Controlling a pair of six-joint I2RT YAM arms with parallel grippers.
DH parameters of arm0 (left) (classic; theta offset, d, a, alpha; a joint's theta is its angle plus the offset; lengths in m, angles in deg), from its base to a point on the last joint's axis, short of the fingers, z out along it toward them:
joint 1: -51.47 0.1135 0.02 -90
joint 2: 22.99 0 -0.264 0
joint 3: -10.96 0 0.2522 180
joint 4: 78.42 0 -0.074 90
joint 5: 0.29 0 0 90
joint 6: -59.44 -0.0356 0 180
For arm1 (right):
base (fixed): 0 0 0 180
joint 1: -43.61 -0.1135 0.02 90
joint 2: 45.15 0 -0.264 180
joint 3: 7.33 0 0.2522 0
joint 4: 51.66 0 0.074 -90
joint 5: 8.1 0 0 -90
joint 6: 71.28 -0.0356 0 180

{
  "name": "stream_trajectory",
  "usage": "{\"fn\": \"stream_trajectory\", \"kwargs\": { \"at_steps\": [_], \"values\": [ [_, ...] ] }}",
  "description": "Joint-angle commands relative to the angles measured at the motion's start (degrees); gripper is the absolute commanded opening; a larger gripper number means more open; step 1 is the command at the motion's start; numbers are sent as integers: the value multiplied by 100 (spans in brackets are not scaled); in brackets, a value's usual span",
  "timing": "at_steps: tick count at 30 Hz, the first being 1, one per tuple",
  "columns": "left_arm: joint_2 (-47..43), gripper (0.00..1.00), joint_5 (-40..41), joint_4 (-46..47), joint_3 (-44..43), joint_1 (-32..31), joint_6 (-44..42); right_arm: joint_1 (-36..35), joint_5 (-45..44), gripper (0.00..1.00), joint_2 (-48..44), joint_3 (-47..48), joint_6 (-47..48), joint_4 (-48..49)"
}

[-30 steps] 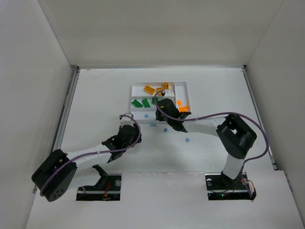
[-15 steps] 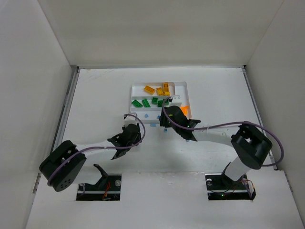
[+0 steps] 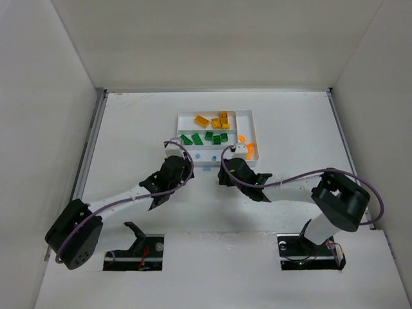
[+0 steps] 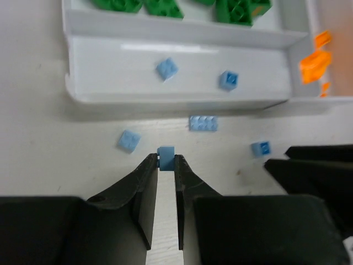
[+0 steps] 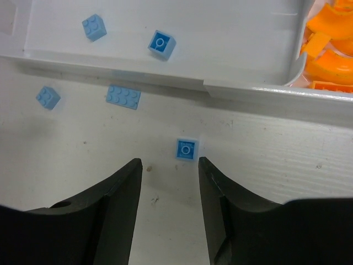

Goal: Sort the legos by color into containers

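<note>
blue lego (image 4: 165,153) is clamped in your left claw (image 4: 165,161), just outside the tray (image 4: 182,99); lift it in next. right claw (image 5: 169,163) stands apart, empty.

The tray (image 4: 182,100) is white plastic, smooth and glossy. The legos (image 4: 166,69) are smooth, slightly shiny plastic. The table (image 5: 276,149) looks matt white, faintly rough and scuffed. The right gripper (image 5: 169,162) is matt black plastic.

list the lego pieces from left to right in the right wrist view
loose blue 2x2 brick, blue 2x2 brick in the tray, blue rectangular plate, blue 2x2 in the tray, loose blue 2x2, orange curved pieces
</note>
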Motion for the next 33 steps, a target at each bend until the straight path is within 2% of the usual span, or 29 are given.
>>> {"fn": "stream_trajectory", "kwargs": {
  "at_steps": [1, 7, 13, 15, 17, 22, 27, 33],
  "values": [
    [71, 14, -304, 167, -560, 246, -110, -51, -237, 51, 131, 64, -36, 391],
    [1160, 14, -718, 536, -1290, 756, -119, -51, -246, 49, 395, 152, -1, 383],
    [1916, 15, -718, 712, -1677, 1020, 13, -51, -255, 45, 527, 240, -10, 365],
    [2066, 18, -683, 677, -1739, 1029, 13, -51, -273, 43, 536, 266, -9, 330],
    [2119, 25, -657, 651, -1748, 1029, 21, -34, -238, 42, 571, 266, -36, 365],
    [1725, 39, -481, 642, -1494, 1003, 31, -25, -247, 32, 651, 363, -45, 303],
    [768, 37, -446, 615, -836, 845, -31, -51, -273, 27, 397, 319, -80, 251],
    [-340, 35, -305, 326, 202, 686, 65, -51, -229, 26, -96, 468, 52, 93]
  ]
}}
